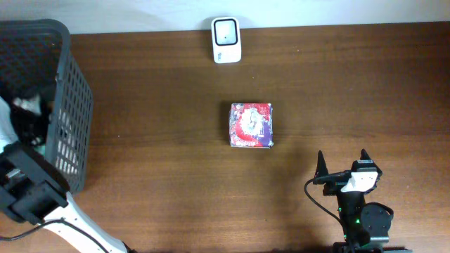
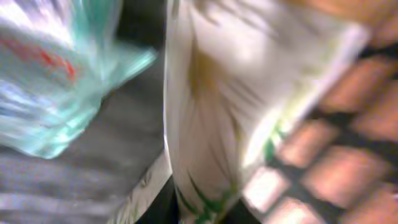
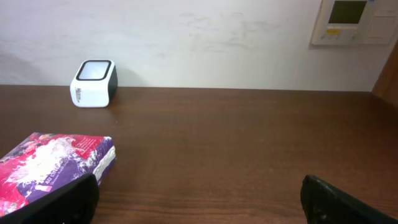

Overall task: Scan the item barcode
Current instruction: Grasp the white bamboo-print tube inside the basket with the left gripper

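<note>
Right gripper (image 1: 342, 156): jaws spread wide and empty, low over the brown wooden table (image 1: 155, 204), likely on standby.
Red-and-purple printed flat packet (image 1: 250, 126): lies ahead and left of that gripper, between it and the white box-shaped barcode scanner (image 1: 226, 40) farther ahead.
Left gripper: down inside the dark grey plastic mesh basket (image 1: 70, 119), presumably fetching stock. It is hidden from above and its wrist view is smeared, but its jaws are slightly open.
White green-printed pouch (image 2: 211, 112) and teal translucent bag (image 2: 56, 81): both crowd its camera.

checkout-style test station: white barcode scanner (image 1: 226, 40) and dark mesh basket (image 1: 67, 119) on a wooden tabletop (image 1: 176, 183); control panel (image 3: 351, 22) on plain wall (image 3: 217, 43).
</note>
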{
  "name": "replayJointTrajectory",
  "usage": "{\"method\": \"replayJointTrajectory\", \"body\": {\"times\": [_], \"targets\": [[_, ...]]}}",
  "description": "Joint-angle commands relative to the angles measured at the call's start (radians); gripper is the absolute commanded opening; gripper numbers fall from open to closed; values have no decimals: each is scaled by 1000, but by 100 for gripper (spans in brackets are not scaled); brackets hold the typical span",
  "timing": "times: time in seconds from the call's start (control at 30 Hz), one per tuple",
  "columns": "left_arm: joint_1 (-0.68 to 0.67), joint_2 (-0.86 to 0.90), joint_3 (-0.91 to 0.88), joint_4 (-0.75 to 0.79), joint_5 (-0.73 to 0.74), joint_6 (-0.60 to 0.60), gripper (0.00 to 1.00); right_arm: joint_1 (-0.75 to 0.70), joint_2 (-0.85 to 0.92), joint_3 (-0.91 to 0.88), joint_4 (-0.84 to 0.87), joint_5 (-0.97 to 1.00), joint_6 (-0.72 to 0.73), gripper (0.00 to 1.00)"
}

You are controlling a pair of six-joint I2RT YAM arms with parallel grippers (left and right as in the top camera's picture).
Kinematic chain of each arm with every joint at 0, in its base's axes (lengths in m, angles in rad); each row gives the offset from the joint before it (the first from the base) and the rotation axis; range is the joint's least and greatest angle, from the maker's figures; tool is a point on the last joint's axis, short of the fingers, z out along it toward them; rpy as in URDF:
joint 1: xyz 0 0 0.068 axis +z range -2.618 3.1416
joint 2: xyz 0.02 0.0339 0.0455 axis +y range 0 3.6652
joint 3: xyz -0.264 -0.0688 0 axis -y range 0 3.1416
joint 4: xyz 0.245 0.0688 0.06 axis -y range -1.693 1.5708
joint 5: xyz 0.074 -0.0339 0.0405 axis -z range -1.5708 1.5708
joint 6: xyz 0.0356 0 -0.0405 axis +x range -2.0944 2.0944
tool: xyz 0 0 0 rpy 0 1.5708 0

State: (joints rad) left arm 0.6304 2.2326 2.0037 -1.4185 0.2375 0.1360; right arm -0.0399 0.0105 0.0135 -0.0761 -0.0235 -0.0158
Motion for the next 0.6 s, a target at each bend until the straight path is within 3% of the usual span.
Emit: {"method": "replayJointTrajectory", "body": {"times": [0.0, 0.1, 0.2, 0.23, 0.33, 0.43, 0.57], "targets": [[-4, -23, 295, -89, 162, -23, 20, -6, -7, -8, -3, 2, -3, 99], [-4, -23, 581, -180, 194, -54, 16, -6, -7, -8, -3, 2, -3, 99], [-4, -23, 741, -212, 238, -88, 7, -6, -7, -8, -3, 2, -3, 99], [-4, -23, 764, -215, 238, -96, 12, -6, -7, -8, -3, 2, -3, 99], [-6, -22, 745, -221, 180, -95, 44, -6, -7, -8, -3, 2, -3, 99], [-6, -22, 603, -185, 154, -67, 74, -6, -7, -8, -3, 2, -3, 99], [-10, -22, 366, -53, 30, -60, 81, -6, -7, -8, -3, 2, -3, 99]]}}
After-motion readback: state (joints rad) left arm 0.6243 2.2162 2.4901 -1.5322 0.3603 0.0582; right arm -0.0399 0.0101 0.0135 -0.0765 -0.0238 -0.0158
